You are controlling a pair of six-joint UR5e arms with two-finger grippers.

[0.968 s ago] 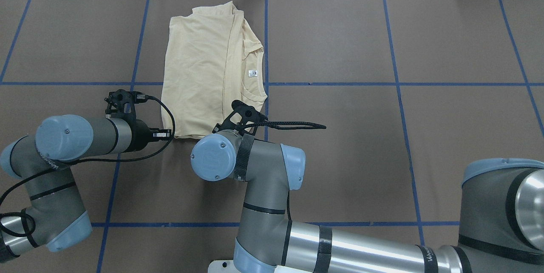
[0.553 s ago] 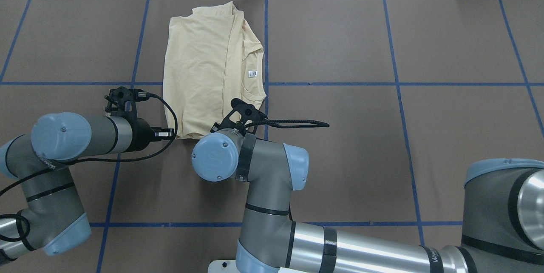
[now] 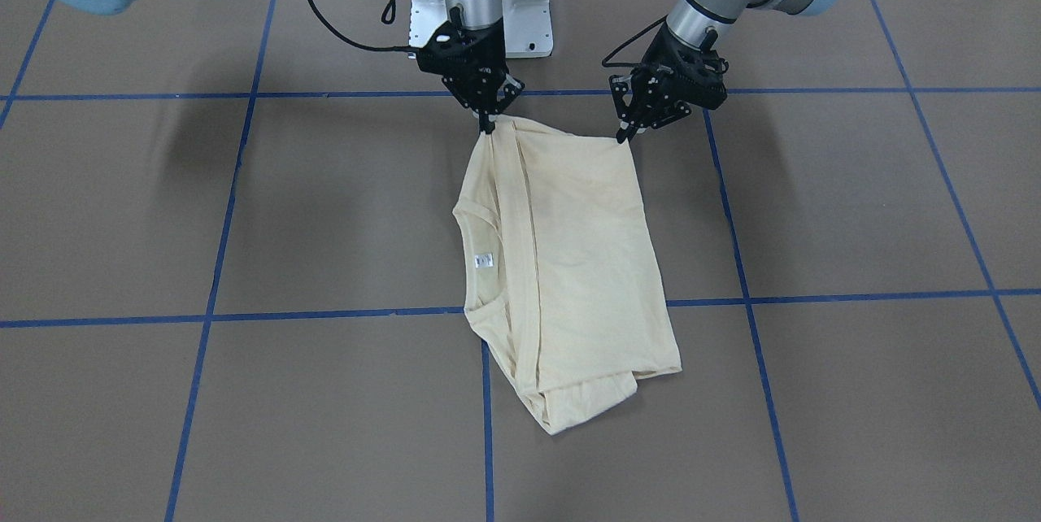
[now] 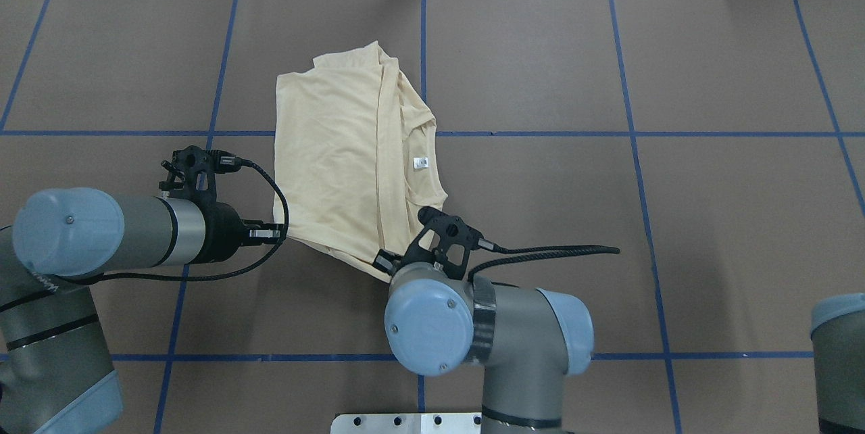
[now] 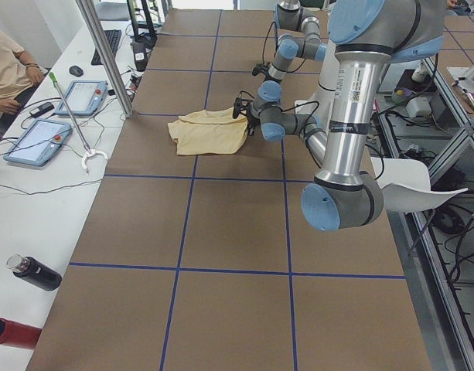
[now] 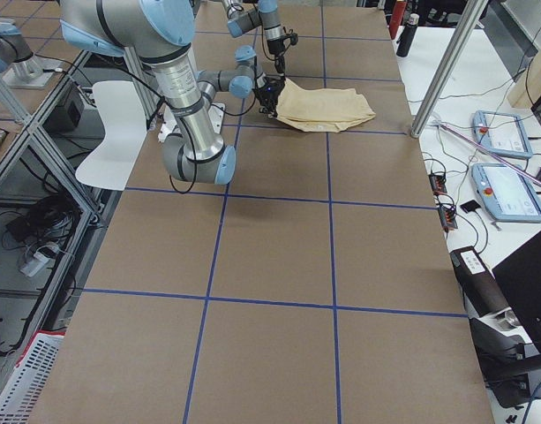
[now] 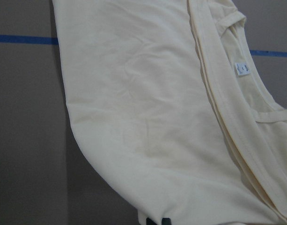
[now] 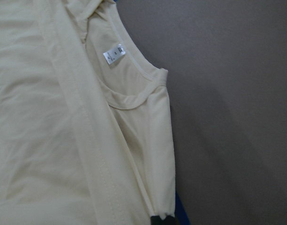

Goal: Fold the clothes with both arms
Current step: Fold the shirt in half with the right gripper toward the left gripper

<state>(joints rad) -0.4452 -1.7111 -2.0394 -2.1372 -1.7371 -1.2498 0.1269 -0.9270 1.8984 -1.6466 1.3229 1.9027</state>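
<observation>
The clothes, one pale cream shirt (image 4: 344, 157), lie folded lengthwise on the brown table, the neck and its small white label (image 4: 421, 163) on the right. My left gripper (image 4: 278, 234) is shut on the shirt's near left corner. At the near right corner my right gripper (image 4: 384, 262) is shut on the shirt, mostly hidden under its own wrist. In the front-facing view the shirt (image 3: 569, 262) has its near edge raised between the right gripper (image 3: 488, 128) and the left gripper (image 3: 625, 133). Both wrist views show the shirt (image 7: 148, 122) (image 8: 49, 117). The print is hidden.
Blue tape lines (image 4: 649, 133) divide the brown table cover. The white pedestal base (image 3: 524, 10) stands just behind the grippers. A side bench holds tablets (image 5: 35, 139), a black bottle (image 5: 35, 272) and a metal pole (image 5: 105, 62); a person (image 5: 8, 66) sits there.
Both grippers have drawn back toward the robot base and a little right, dragging the shirt with them. Its near edge now slants and is lifted off the table.
</observation>
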